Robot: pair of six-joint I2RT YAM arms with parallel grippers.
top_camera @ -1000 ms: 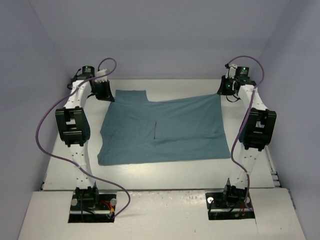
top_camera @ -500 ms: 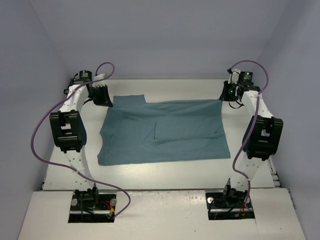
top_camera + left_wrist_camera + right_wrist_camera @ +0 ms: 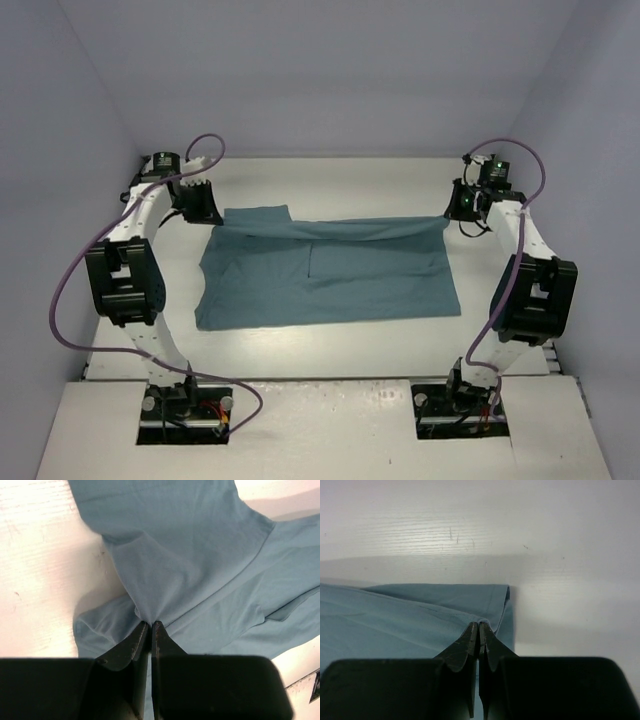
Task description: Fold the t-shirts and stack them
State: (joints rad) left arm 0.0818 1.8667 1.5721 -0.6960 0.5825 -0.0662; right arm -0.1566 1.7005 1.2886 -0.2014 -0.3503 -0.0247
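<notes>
One teal t-shirt (image 3: 330, 275) lies spread on the white table (image 3: 330, 345). Its far edge is lifted and turned over toward the near side. My left gripper (image 3: 205, 212) is shut on the far-left corner of the shirt, and cloth (image 3: 190, 555) bunches at the pinch between its tips (image 3: 150, 624). At the far-right corner my right gripper (image 3: 462, 207) is shut on the shirt's edge (image 3: 445, 612), and the hem folds over just above its tips (image 3: 479, 625).
Pale walls close in the table on the left, right and far sides. Purple cables (image 3: 75, 270) loop off both arms. The arm bases (image 3: 185, 400) sit on the near ledge.
Both grippers have pulled the shirt's far edge toward the near side, so the far strip now folds over the body. Both arms have swung outward.
</notes>
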